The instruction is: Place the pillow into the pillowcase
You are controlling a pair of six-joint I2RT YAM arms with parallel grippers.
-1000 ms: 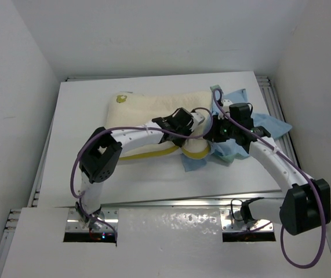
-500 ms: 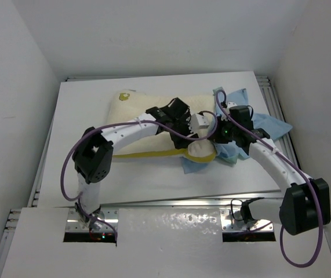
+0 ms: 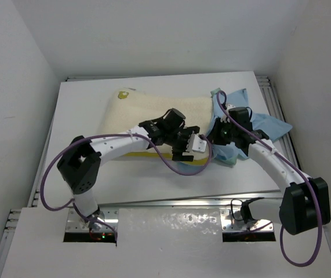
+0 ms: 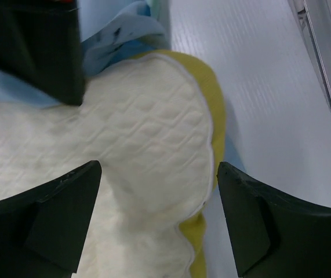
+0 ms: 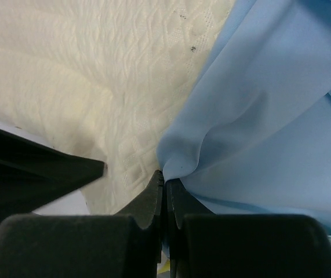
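pillow (image 3: 148, 113): cream, quilted, flat on the white table (image 3: 124, 179), towards the back left; right-hand end meeting the pillowcase, nearly all of the cushion bare and outside the cloth.
pillowcase (image 3: 266, 123): crumpled light-blue cloth at the right of the table, a scrap of sea-green showing at the near edge; touching the pillow's right end, with some blue cloth lying under that corner.
left gripper (image 3: 187, 145): fingers spread wide, poised over the pillow's near right corner, one finger to each side in the wrist view, gripping nothing.
right gripper (image 5: 164, 184): fingers pressed together, pinching a fold of the light-blue cloth just beside the pillow's edge.
why the pinch: probably to hold one lip of the opening in place and lifted, so that the cushion has somewhere to go.
why the spread: likely readiness to take the yellow-edged corner, the easiest part to steer into an opening.
stage: early, by the look of it; corner at the mouth, insertion hardly begun.
next need: a firm hold on the corner, then a push towards the right, under the pinched cloth.
risk: thin cloth slipping out of the pinch, or bunching ahead of the cushion instead of sliding over.
unclear: which layer of the cloth is pinched, and where exactly the opening lies.
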